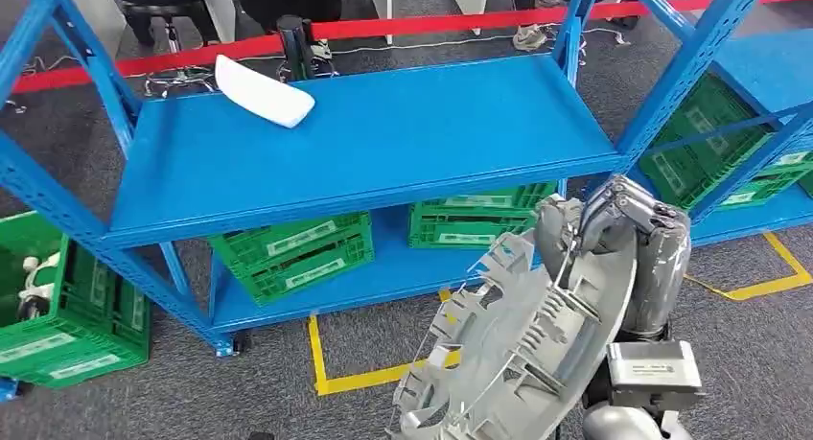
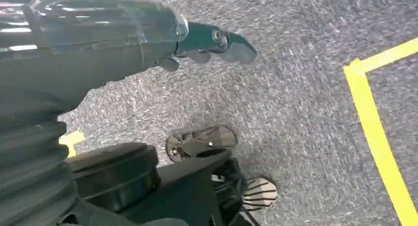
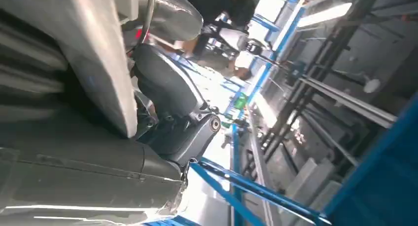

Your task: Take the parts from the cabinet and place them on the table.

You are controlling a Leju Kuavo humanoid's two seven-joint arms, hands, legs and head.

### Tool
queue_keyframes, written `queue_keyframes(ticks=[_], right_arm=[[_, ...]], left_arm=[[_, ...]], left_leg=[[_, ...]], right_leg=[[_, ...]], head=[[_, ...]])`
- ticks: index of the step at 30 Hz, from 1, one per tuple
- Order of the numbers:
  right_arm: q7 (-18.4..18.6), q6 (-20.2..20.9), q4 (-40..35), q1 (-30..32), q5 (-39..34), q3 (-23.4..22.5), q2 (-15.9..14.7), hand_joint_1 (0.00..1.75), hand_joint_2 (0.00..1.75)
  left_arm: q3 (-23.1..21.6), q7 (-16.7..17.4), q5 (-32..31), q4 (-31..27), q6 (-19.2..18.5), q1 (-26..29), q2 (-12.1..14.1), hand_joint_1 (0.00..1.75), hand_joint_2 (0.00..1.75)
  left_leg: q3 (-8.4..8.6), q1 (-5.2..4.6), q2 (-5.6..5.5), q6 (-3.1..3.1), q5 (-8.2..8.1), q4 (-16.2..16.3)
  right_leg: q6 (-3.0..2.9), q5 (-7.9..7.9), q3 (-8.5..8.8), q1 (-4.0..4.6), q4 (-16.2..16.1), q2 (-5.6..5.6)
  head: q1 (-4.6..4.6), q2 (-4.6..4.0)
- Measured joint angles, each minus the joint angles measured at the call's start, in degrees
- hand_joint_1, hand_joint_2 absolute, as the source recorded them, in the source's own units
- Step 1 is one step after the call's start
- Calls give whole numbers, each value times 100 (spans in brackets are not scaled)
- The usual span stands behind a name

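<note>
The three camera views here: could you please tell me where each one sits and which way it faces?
Head view: high on the body, facing forward and down at the blue shelf rack; the right hand grips a grey wheel cover.
Left wrist view: behind the hanging left hand, facing the grey carpet.
Right wrist view: behind the right hand, facing blue racks, beside the cover.
Shared: head and right wrist views both show that hand holding the cover.

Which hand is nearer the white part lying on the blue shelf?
Hard to call. The right hand grips the grey wheel cover well short of the white part; the left hand hangs over carpet.
</note>
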Motion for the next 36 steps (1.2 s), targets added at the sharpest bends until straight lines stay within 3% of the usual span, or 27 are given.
queue_keyframes(ticks=[1,2,3,5,6,7,8,10,12,13,16,17,18,20,21,22,23,25,26,27,28,30,31,32,33,35,36], right_arm=[[9,-2,0,16,4,-2,0,175,175],[15,-4,0,20,9,-4,-2,175,175],[17,-9,-2,27,11,-2,-2,175,175],[20,-20,-28,29,26,-2,-4,175,175],[20,-22,-28,32,26,-2,-4,175,175],[26,-28,-28,38,26,-2,-7,175,175],[33,-35,-28,42,26,-2,-9,175,175],[33,-37,-33,38,28,0,-13,175,175],[33,-37,-53,31,31,-2,-15,175,175],[33,-39,-72,8,39,-2,-20,175,175],[33,-39,-74,30,31,-2,-22,175,175],[33,-39,-72,15,22,-2,-26,175,175],[35,-41,-74,29,11,-2,-28,175,175],[42,-44,-72,30,0,-2,-37,175,175],[50,-46,-72,31,-4,-2,-39,175,175],[50,-48,-72,31,-18,0,-42,175,175],[50,-52,-74,30,-28,0,-44,175,175],[50,-63,-72,29,-96,-6,-46,175,175],[50,-72,-74,27,-120,-9,-48,175,175],[50,-74,-79,30,-140,-11,-50,175,175],[50,-76,-79,18,-170,-20,-52,175,175],[35,-81,-79,22,-217,-39,-55,175,175],[29,-79,-77,25,-238,-42,-59,175,175],[24,-79,-74,27,-247,-46,-76,175,175],[15,-79,-77,23,-254,-48,-85,175,175],[13,-79,-74,25,-275,-50,-90,175,175],[13,-79,-74,25,-293,-50,-103,175,175]], left_arm=[[0,13,-4,2,-9,-1,-9,0,175],[0,24,-9,2,-7,-16,-7,0,175],[0,31,-11,0,-9,-18,-11,0,175],[0,31,-28,0,-15,-16,-11,0,175],[0,35,-33,2,-15,-15,-11,0,175],[0,44,-37,2,-15,-15,-9,0,175],[0,48,-46,2,-15,-14,-9,0,175],[0,48,-55,2,-15,-14,-9,0,175],[0,48,-63,-4,-15,-17,-24,0,175],[0,48,-68,-4,-15,-15,-33,0,175],[0,57,-81,-4,-15,5,-28,0,175],[0,57,-90,-2,-15,11,-24,0,175],[0,55,-96,-2,-13,16,-24,0,175],[-2,46,-109,-2,-13,8,-26,0,175],[-2,46,-114,-2,-9,5,-26,0,175],[-2,46,-120,-2,-7,6,-26,0,175],[-2,46,-122,-2,-4,6,-26,0,175],[-2,41,-131,-2,11,2,-26,0,175],[-2,42,-131,-2,13,-5,-26,0,175],[-2,39,-133,-7,15,-17,-26,0,175],[-2,39,-136,-9,31,-24,-24,0,175],[-2,46,-142,-11,33,-34,-28,0,175],[-2,59,-140,-11,33,-14,-33,0,175],[0,63,-140,-11,33,-13,-42,0,175],[-2,66,-140,-11,35,-14,-44,0,175],[-2,61,-151,-26,35,-18,-55,0,175],[-2,50,-157,-28,39,-17,-57,0,175]], left_leg=[[-87,26,14,103,85,-39],[-146,28,16,164,154,-29],[-226,23,16,200,224,-29],[-399,-11,16,255,370,-25],[-486,-30,16,262,440,-18],[-576,-53,18,270,507,-13],[-667,-75,20,273,574,-12],[-829,-125,20,271,711,-13],[-893,-165,13,236,811,-4],[-915,-168,29,205,883,-14],[-998,-159,47,123,1102,-73],[-1053,-137,43,98,926,-6],[-1135,-121,42,66,521,213],[-1280,-80,39,14,-198,993],[-1317,-67,38,-9,-364,1380],[-1290,-58,38,-25,-319,1610],[-1194,-54,39,-34,-123,1650],[-712,-45,39,-44,310,1218],[-378,-41,37,-40,322,819],[40,-39,30,-24,91,273],[212,-58,15,35,-58,-87],[163,-73,-4,64,-74,-103],[89,-61,-2,147,-11,-118],[39,-32,15,214,54,-129],[-11,-37,19,267,115,-126],[-160,-48,18,307,242,-121],[-237,-57,17,309,308,-117]], right_leg=[[28,20,-42,-13,1,17],[64,-203,-118,-20,92,31],[81,-569,-176,-25,329,32],[101,-1271,-289,-25,1184,35],[95,-1398,-301,-22,1542,35],[79,-1334,-260,-21,1714,36],[47,-1154,-139,-18,1675,36],[-66,-778,376,24,1036,46],[-211,-871,1248,154,-105,59],[-233,-983,1405,128,-455,55],[-247,-826,1248,164,-499,51],[-270,-736,1189,127,-522,1],[-337,-660,1094,129,-520,14],[-348,-527,914,138,-484,7],[-345,-460,801,142,-453,4],[-339,-403,687,142,-415,1],[-329,-352,563,138,-364,0],[-288,-273,304,121,-219,-1],[-265,-247,218,119,-148,2],[-245,-233,135,135,-63,0],[-217,-206,98,138,-8,-6],[-153,-93,38,127,-5,-8],[-117,-40,12,138,-6,-2],[-75,-143,-24,116,27,18],[-22,-413,-113,111,161,31],[36,-1110,-280,71,921,33],[51,-1309,-338,61,1338,35]], head=[[-24,0],[-18,0],[42,0],[111,0],[135,0],[159,0],[179,0],[190,0],[186,0],[192,0],[166,0],[175,0],[125,0],[50,0],[19,0],[-11,0],[-22,0],[-53,0],[-59,0],[-81,0],[-77,0],[-90,0],[-81,0],[-105,0],[-76,0],[-22,0],[-7,0]])
